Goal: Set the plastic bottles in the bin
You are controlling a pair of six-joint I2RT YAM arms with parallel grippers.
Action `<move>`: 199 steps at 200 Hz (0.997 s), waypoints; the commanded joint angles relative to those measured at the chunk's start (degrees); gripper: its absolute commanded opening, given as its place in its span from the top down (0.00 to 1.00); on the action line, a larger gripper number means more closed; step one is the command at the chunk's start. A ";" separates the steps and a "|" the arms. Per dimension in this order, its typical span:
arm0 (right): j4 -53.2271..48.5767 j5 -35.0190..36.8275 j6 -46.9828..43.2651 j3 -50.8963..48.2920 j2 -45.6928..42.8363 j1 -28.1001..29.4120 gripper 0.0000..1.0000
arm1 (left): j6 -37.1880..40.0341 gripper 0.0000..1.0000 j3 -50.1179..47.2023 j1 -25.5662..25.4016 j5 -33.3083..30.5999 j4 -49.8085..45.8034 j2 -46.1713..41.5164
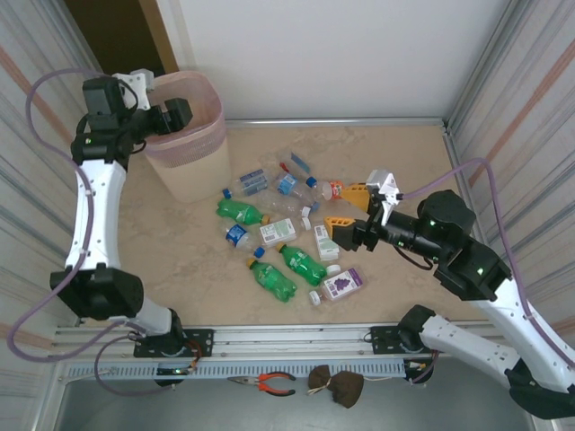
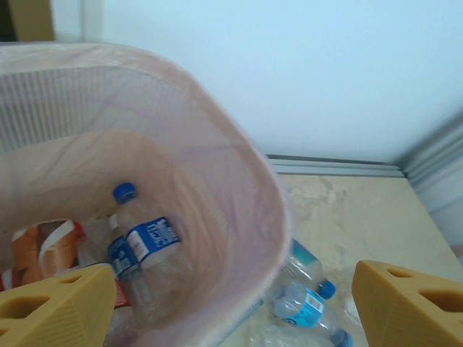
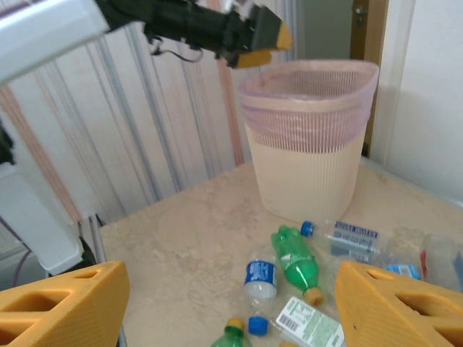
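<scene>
The bin [image 1: 194, 176], beige with a pink liner over its rim, stands at the back left. My left gripper [image 1: 178, 115] hangs over its mouth, open and empty [image 2: 233, 296]. Inside the bin [image 2: 242, 155] lies a clear water bottle [image 2: 142, 246] with a blue label, beside an orange-and-red bottle [image 2: 42, 244]. Several plastic bottles lie on the table's middle: green ones [image 1: 241, 212] [image 1: 272, 278], a purple-labelled one [image 1: 342, 285], white ones [image 1: 277, 233]. My right gripper [image 1: 340, 206] hovers open above their right side, with nothing between its fingers [image 3: 233, 303].
Clear water bottles [image 2: 307, 303] lie right against the bin's foot. Corrugated walls close in the table on both sides, a white wall at the back. Pliers [image 1: 269, 383] lie in front of the front rail. Bare table [image 3: 181, 238] stretches left of the bottle pile.
</scene>
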 commanded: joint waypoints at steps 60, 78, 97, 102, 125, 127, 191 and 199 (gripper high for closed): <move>-18.35 -0.09 -4.81 0.42 5.10 1.09 0.24 | 7.93 0.15 -21.57 -0.10 16.06 6.23 -17.04; -22.52 0.47 -8.46 0.41 7.17 1.02 0.24 | 9.84 0.15 -25.75 -0.12 16.13 6.22 -19.27; -24.03 3.03 -10.07 -0.39 9.39 1.06 0.22 | 11.90 0.15 -29.46 -0.09 15.82 5.52 -20.72; -24.26 4.55 -10.02 -0.43 10.04 1.07 0.22 | 12.14 0.15 -30.42 -0.06 15.48 5.47 -21.13; -24.46 9.66 -7.20 -0.25 15.64 0.78 0.22 | 11.89 0.15 -34.81 -0.15 14.02 6.88 -22.56; -24.53 9.92 -6.80 -0.14 16.25 0.71 0.22 | 11.73 0.15 -35.18 -0.13 14.00 7.10 -22.58; -25.72 15.36 13.96 4.27 36.60 -2.87 0.29 | 8.84 0.14 -40.49 -0.08 11.92 8.78 -23.77; -26.02 16.25 15.43 4.75 38.60 -3.19 0.30 | 8.74 0.14 -40.49 -0.07 11.45 8.72 -23.74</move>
